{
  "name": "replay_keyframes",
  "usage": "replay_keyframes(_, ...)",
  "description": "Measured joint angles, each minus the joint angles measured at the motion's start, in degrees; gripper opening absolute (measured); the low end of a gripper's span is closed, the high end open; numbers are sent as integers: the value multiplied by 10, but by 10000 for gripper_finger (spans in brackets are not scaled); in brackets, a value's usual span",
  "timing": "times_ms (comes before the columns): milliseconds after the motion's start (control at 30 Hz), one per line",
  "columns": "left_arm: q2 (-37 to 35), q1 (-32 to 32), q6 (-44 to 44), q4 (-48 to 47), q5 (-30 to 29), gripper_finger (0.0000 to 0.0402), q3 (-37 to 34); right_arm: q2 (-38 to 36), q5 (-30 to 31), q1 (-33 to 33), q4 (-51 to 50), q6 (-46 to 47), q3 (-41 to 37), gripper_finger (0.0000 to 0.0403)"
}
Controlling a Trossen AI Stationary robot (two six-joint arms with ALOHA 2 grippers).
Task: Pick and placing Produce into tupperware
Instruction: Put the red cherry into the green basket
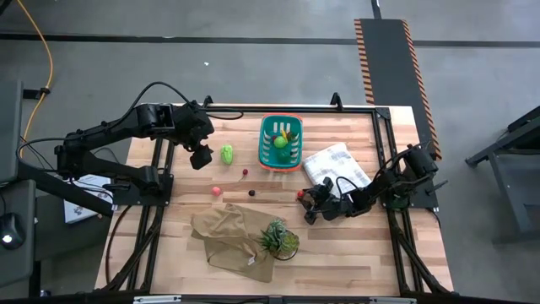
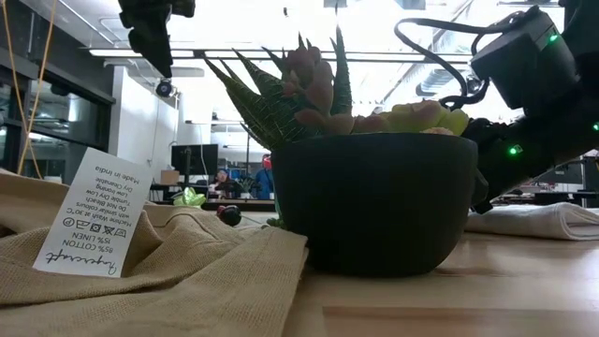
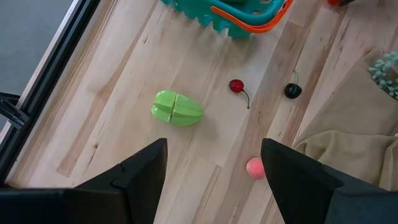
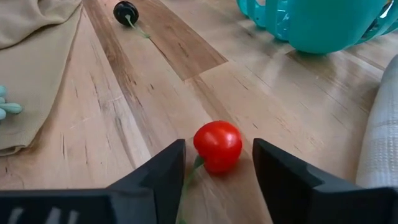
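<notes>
Right gripper (image 4: 214, 163) wide around the tomato (image 4: 217, 145); round, could roll away on closing. Left gripper (image 3: 214, 165) wide, hovering.

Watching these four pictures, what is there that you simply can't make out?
- High view: the pieces inside the teal basket are too small to name.
- Low view: the potted plant hides the basket and most of the table.
- Left wrist view: the picture's edge cuts off most of the basket; its contents are unseen.
- Right wrist view: the right gripper straddles the red tomato, but finger contact isn't clear.
</notes>
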Motion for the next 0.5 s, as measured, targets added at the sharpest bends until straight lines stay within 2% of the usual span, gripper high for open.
replay_keyframes(200,0,0,0,0,0,248,0,0,0,0,0,0,0,164)
replay_keyframes(500,0,0,0,0,0,248,0,0,0,0,0,0,0,163)
